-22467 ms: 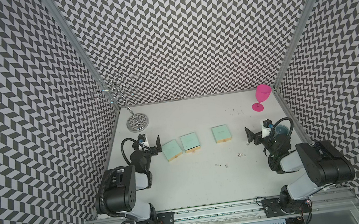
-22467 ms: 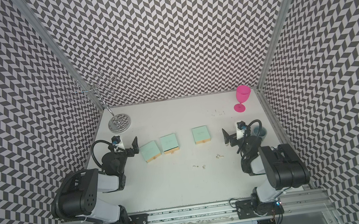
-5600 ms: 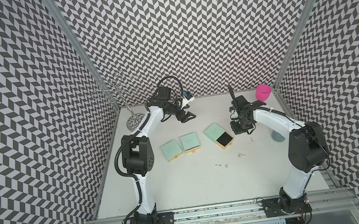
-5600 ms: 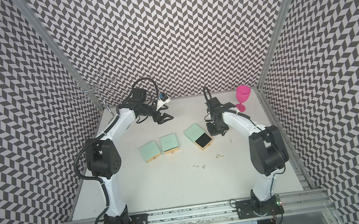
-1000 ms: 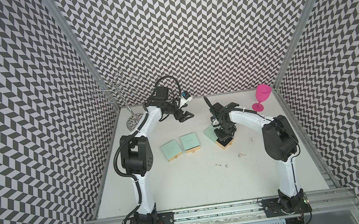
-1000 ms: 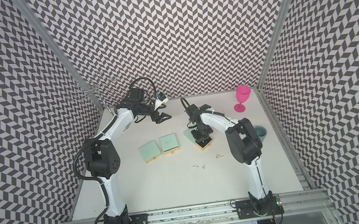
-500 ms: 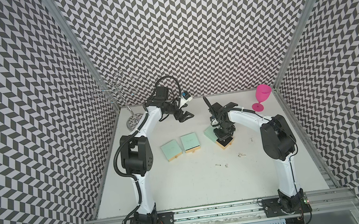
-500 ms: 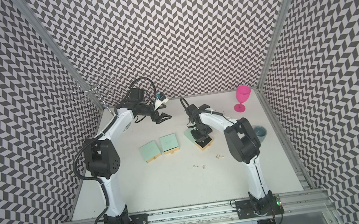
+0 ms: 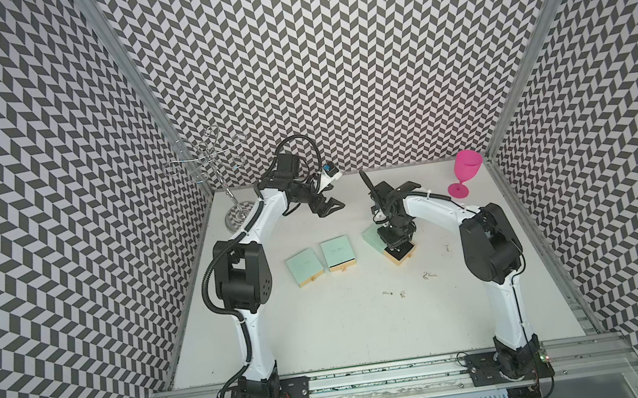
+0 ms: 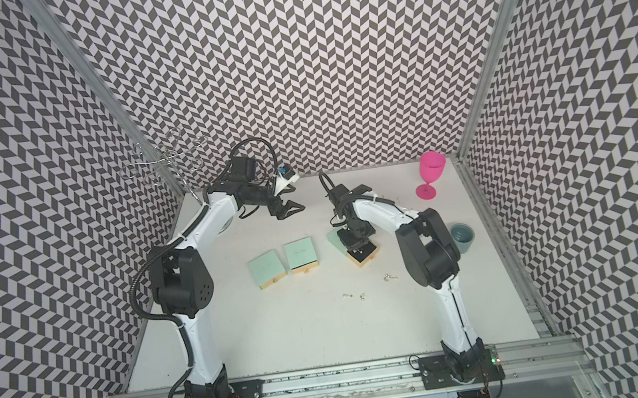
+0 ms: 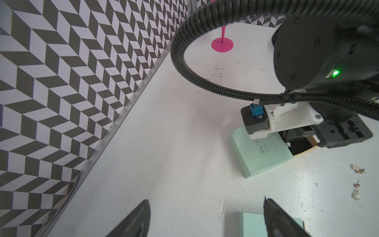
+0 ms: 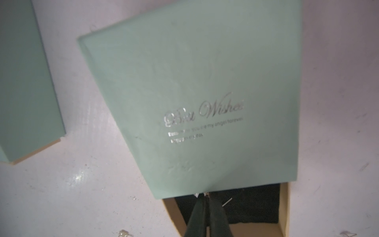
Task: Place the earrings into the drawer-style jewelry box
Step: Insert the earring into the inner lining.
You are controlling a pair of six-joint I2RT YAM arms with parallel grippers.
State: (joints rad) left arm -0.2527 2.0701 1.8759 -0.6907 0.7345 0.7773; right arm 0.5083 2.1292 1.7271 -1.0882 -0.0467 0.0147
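The earrings [image 9: 430, 275] lie loose in small clusters on the table [image 9: 326, 333], between the jewelry box [image 9: 371, 236] and the front edge. Its drawer [image 12: 284, 205] stands pulled out. The right gripper [image 12: 205, 197] hangs over the drawer with jaws pressed together and a tiny glint at the tips; a hold on it cannot be confirmed. The left gripper [image 9: 328, 206] is near the far edge, jaws wide apart and empty.

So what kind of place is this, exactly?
Probably a robot test booth, not a home: zigzag-patterned black-and-white walls box in a white table, a white-and-black left arm and right arm are bolted to a grey metal rail, and a pink plastic goblet stands as a prop.
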